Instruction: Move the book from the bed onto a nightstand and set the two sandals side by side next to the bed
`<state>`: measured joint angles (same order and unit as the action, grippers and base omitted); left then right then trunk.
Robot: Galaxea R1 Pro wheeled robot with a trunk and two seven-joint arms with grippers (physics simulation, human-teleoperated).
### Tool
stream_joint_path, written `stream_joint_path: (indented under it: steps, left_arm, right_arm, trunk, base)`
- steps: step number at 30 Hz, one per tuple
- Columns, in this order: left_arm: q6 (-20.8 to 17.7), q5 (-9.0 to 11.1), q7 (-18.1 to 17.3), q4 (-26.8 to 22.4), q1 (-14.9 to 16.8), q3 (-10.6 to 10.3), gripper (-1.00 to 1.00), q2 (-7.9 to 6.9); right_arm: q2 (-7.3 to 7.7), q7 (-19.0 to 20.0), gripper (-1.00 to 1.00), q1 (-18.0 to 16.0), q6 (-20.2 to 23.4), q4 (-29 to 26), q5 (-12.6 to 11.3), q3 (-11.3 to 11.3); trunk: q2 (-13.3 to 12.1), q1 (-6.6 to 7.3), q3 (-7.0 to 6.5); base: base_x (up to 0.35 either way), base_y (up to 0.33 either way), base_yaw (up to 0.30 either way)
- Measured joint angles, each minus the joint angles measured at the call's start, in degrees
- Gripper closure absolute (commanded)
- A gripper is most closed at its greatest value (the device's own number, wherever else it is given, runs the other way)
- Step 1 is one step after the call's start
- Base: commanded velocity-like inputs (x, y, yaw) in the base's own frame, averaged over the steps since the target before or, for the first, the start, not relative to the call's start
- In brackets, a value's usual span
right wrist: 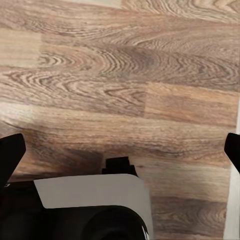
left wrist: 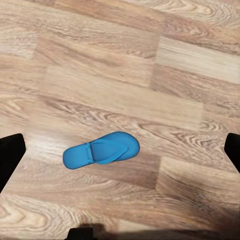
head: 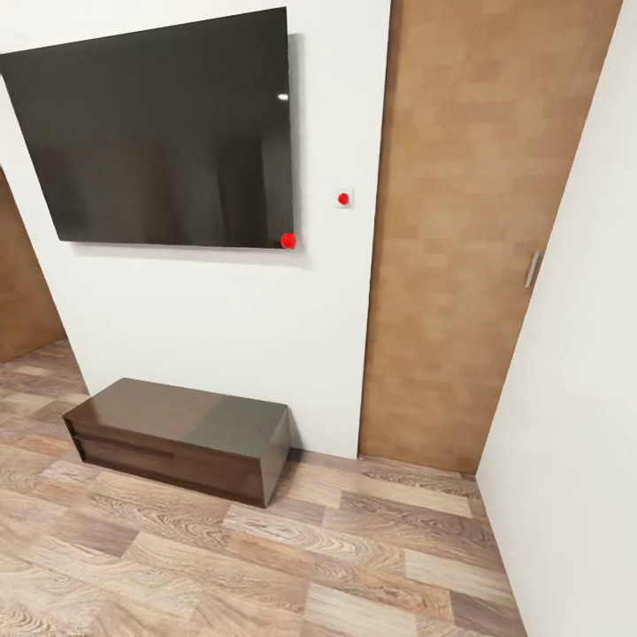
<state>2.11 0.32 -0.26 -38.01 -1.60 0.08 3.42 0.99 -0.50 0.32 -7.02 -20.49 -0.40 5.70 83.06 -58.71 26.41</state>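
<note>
One bright blue sandal (left wrist: pixel 101 150) lies flat on the wood-plank floor (left wrist: pixel 120 65), seen in the left wrist view. My left gripper (left wrist: pixel 120 152) hangs above it, open, with its dark fingertips (left wrist: pixel 10 156) at the picture's two sides and nothing held. My right gripper (right wrist: pixel 120 155) is also open, over bare floor (right wrist: pixel 125 75) and my own white and black base (right wrist: pixel 90 210). In the head view a low dark brown glossy TV cabinet stands against the white wall. The bed and the book are out of view.
A large black TV (head: pixel 155 133) hangs on the wall above the cabinet. A tall light-brown wooden door (head: pixel 478 221) with a handle stands to its right, and a white wall (head: pixel 575 442) closes in at the far right. Plank floor (head: pixel 265 566) stretches in front.
</note>
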Motion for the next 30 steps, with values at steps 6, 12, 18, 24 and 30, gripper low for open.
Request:
stream_joint_path:
  steps: [6,12,18,24,30]
  left_arm:
    - [0.0,0.0,0.0,0.0,0.0,0.0,-1.00,0.00]
    - [0.0,0.0,0.0,0.0,0.0,0.0,-1.00,0.00]
    - [0.0,0.0,0.0,0.0,0.0,0.0,-1.00,0.00]
    - [0.0,0.0,0.0,0.0,0.0,0.0,-1.00,0.00]
    - [0.0,0.0,0.0,0.0,0.0,0.0,-1.00,0.00]
  right_arm:
    - [-0.01,0.0,-1.00,0.0,0.0,0.0,0.0,0.0]
    - [-0.01,0.0,-1.00,0.0,0.0,0.0,0.0,0.0]
    - [-0.01,0.0,-1.00,0.0,0.0,0.0,0.0,0.0]
    - [-0.01,0.0,-1.00,0.0,0.0,0.0,0.0,0.0]
    - [-0.01,0.0,-1.00,0.0,0.0,0.0,0.0,0.0]
  trunk:
    - [0.0,-0.01,0.00]
    - [0.0,-0.01,0.00]
    - [0.0,-0.01,0.00]
    - [0.0,0.00,0.00]
    - [0.0,-0.01,0.00]
  base:
    - [0.101,-0.095,0.284]
    - [0.017,-0.016,0.283]
    - [0.003,-0.002,0.284]
    - [0.100,-0.103,0.284]
    - [0.059,-0.061,0.284]
